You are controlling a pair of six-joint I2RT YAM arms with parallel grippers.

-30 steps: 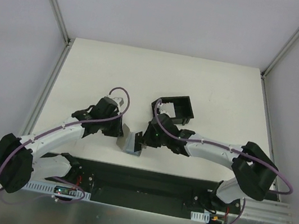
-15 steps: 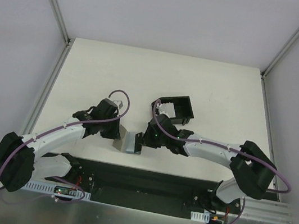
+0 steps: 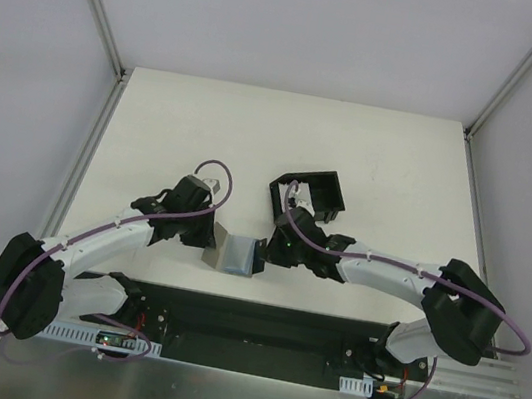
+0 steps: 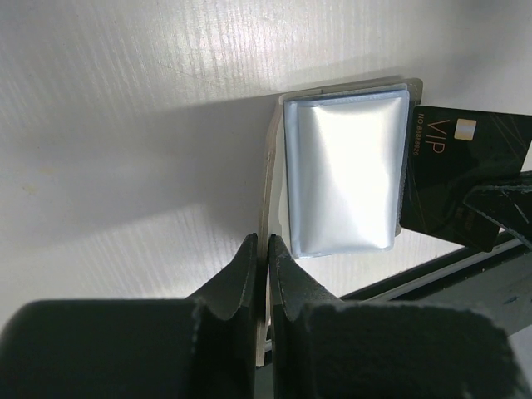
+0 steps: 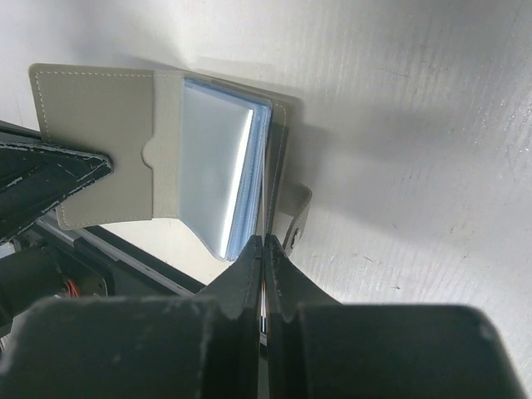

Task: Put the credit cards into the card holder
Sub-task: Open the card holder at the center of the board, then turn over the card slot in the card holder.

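Observation:
The grey wallet (image 3: 235, 253) lies open on the table between my two grippers, its clear sleeves (image 4: 345, 166) facing up. My left gripper (image 4: 267, 248) is shut on the wallet's left cover edge. My right gripper (image 5: 264, 243) is shut on a dark credit card (image 4: 465, 158) marked VIP, which sticks out from the wallet's right side. In the right wrist view the card is edge-on between the fingers. The black card holder (image 3: 332, 195) stands behind the right gripper (image 3: 264, 253), apart from it. No other card shows.
The wallet's snap strap (image 5: 297, 214) hangs beside my right fingers. The dark base rail (image 3: 256, 325) runs along the table's near edge, just in front of the wallet. Metal frame posts (image 3: 101, 27) stand at the table's back corners.
The wallet has opened a little wider. My right gripper has shifted slightly nearer and to the right with the card. The left gripper has barely moved.

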